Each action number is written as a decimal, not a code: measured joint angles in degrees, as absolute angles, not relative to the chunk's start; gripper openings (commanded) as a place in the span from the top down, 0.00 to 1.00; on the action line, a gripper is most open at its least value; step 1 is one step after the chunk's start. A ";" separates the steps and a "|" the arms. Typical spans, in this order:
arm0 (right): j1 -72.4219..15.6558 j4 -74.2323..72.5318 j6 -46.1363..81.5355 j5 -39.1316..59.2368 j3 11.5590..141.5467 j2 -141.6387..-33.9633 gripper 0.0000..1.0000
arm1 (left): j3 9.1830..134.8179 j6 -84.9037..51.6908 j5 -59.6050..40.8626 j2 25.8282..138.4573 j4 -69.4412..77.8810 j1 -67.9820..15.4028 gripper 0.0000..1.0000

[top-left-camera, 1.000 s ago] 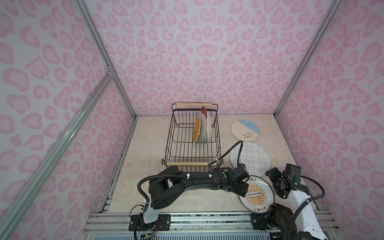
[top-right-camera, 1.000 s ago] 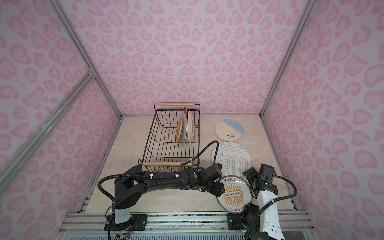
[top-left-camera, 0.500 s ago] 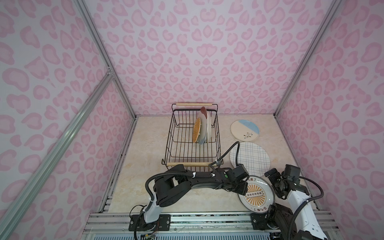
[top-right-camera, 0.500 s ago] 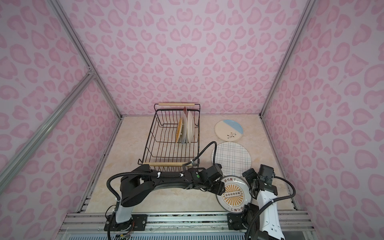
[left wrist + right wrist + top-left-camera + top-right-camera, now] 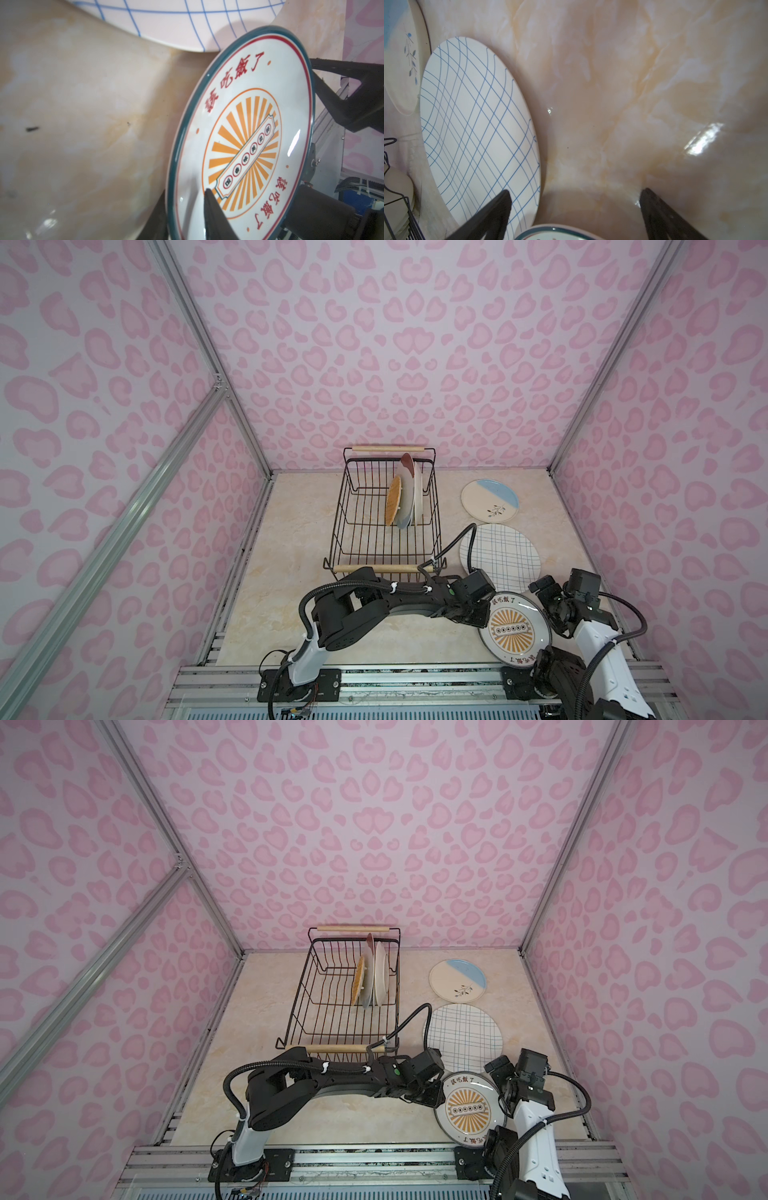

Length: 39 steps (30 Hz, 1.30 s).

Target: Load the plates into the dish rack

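Marble-look tabletop with the dish rack standing mid-table, long axis running away from the robot base. Four plates are racked on edge at its far right: a woven-look orange plate in front, a colour-blocked plate behind it, then two pale plates. Three plates are outside the rack, all to its right. The blue-gridded plate lies flat just beside the rack's near right corner. The sunburst plate is nearest the base, its far rim at the gridded plate's near edge; can't tell if they touch. The cream-and-blue plate lies flat beyond the gridded one. The left gripper has reached across to the sunburst plate's left rim and is still closing on it: one finger lies on the plate face, the other is hidden underneath, and that edge looks raised off the table. The right gripper is spread wide and holding nothing, just beside the sunburst plate's right rim.
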State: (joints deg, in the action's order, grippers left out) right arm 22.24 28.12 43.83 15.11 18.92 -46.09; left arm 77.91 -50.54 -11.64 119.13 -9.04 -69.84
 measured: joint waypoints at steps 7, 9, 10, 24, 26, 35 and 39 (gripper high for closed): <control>22.33 26.72 43.48 14.48 19.11 -45.21 0.03 | 78.85 -54.17 -11.22 117.49 -4.95 -69.41 0.97; 22.24 26.85 44.01 14.79 19.44 -45.19 0.03 | 79.02 -54.04 -10.83 117.03 -5.56 -69.56 0.97; 22.24 27.00 44.12 15.05 19.73 -45.08 0.03 | 79.48 -53.56 -10.22 116.55 -6.44 -69.71 0.97; 22.24 27.27 43.94 16.69 27.70 -37.52 0.02 | 87.37 -47.94 -1.04 110.61 -18.00 -70.50 0.96; 22.24 26.87 43.94 16.78 28.47 -36.82 0.02 | 88.53 -47.88 0.60 109.89 -19.55 -70.32 0.96; 22.13 22.92 43.99 17.91 33.69 -35.07 0.02 | 94.67 -44.82 6.44 107.11 -26.30 -65.93 0.96; 21.74 20.60 43.99 19.49 35.73 -35.09 0.02 | 96.38 -43.35 6.94 103.18 -27.66 -62.43 0.96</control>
State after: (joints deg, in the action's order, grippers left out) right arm 21.74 20.60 43.99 19.49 35.73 -35.09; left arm 96.38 -43.35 6.94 103.18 -27.66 -62.43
